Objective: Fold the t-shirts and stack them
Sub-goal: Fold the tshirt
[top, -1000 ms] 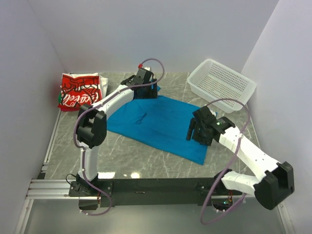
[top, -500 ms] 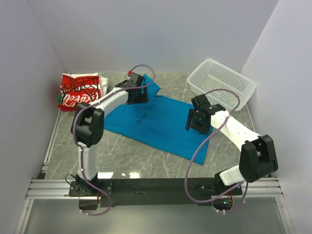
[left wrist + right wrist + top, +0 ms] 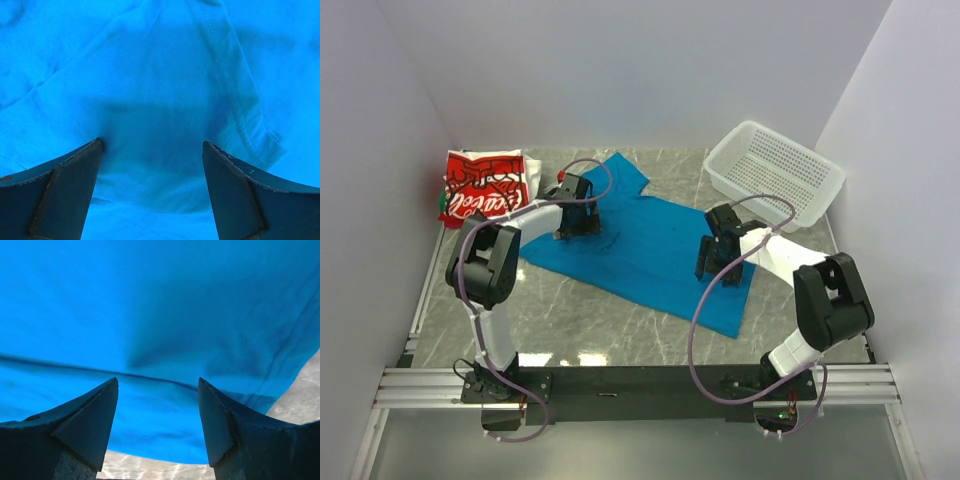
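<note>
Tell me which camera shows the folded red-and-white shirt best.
The top external view: the red-and-white t-shirt lies folded at the far left, unobstructed, with its white lettering visible. Both wrist views show none of it, only the blue t-shirt.

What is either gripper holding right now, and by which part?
Nothing is held. The left gripper and the right gripper are both open just above the blue t-shirt, with flat cloth showing between their fingers, not pinched.

the left arm [image 3: 525, 213] and right arm [image 3: 776, 259] are white with black joints [image 3: 832, 300], purple cables [image 3: 691, 332] and dark wedge-shaped gripper fingers [image 3: 60, 190].
</note>
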`<state>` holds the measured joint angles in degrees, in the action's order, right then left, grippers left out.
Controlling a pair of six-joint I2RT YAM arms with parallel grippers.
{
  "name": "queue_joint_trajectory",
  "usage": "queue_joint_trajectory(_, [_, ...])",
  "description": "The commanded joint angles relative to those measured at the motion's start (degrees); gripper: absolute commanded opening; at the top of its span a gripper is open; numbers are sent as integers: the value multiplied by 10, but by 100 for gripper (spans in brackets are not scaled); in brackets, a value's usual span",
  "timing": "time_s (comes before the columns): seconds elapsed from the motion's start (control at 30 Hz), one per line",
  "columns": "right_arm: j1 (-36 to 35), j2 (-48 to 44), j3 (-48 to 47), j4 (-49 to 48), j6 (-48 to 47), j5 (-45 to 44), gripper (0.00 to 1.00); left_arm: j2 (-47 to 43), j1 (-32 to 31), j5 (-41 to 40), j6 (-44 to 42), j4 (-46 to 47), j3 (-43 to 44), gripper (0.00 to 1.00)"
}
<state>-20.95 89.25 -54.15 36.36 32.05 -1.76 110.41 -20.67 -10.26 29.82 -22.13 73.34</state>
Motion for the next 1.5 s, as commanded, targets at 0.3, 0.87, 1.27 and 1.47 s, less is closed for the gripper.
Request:
queue_joint_trajectory(0.3, [-13, -13, 84, -30, 7, 16, 71, -88, 5, 23, 56, 53, -144, 89])
queue_joint_trajectory(0.87, [-74, -149, 197, 22, 73, 36, 71, -250, -12, 17, 122, 81, -342, 88])
queue_joint_trajectory(1.27, [-90, -199, 229, 34, 90, 33, 71, -317, -67, -30, 182, 44, -410, 89])
queue_joint_trajectory(1.47, [-90, -212, 144, 79, 81, 2, 72, -344, -68, -85, 162, -37, -304, 93])
